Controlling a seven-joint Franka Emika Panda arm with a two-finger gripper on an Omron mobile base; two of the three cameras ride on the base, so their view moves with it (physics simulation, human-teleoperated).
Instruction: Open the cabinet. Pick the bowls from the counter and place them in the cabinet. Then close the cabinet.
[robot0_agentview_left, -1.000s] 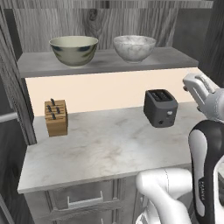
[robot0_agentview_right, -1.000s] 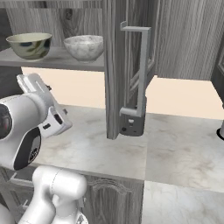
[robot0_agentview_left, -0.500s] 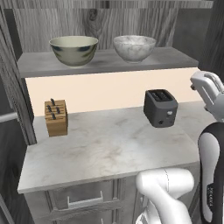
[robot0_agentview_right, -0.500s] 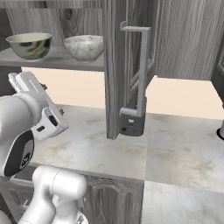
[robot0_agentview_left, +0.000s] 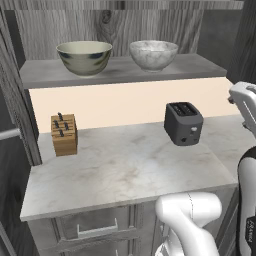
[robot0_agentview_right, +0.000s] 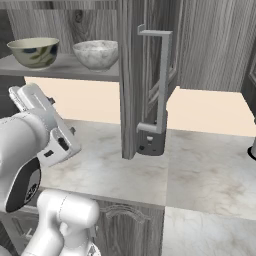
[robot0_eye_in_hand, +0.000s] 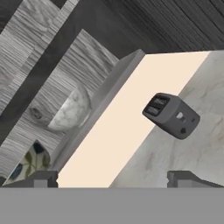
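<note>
Two bowls sit on the grey shelf (robot0_agentview_left: 200, 67) inside the cabinet (robot0_agentview_left: 125, 20), so I judge the placing done and only the closing left. Going left to right in the left base view: the beige-olive bowl (robot0_agentview_left: 84, 57) stands near the shelf's left end, the marbled white bowl (robot0_agentview_left: 153, 54) is just beside it but apart, and the right stretch of shelf lies bare. Both sit close to the shelf's front edge, but with what I read as room enough for the doors to shut without catching a rim.

Below, on the table (robot0_agentview_left: 130, 170), a wooden knife block (robot0_agentview_left: 64, 134) stands at the left against the cream back wall and a dark toaster (robot0_agentview_left: 183, 123) stands right of centre; the middle of the slab is open.

My hand (robot0_eye_in_hand: 112, 181) is spread wide and holds nothing; through its camera the two finger tips stand far apart, looking toward the toaster (robot0_eye_in_hand: 171, 115) and the shelf edge, the view rolled sideways.

In the right base view the cabinet's right door (robot0_agentview_right: 131, 80) stands swung out, edge toward me, its long bar handle (robot0_agentview_right: 162, 80) facing right with free air around it. The arm is left of that door, so I expect to go round the door's edge to push it, keeping clear of the toaster beneath. The left door is barely visible at the frame's edge.
</note>
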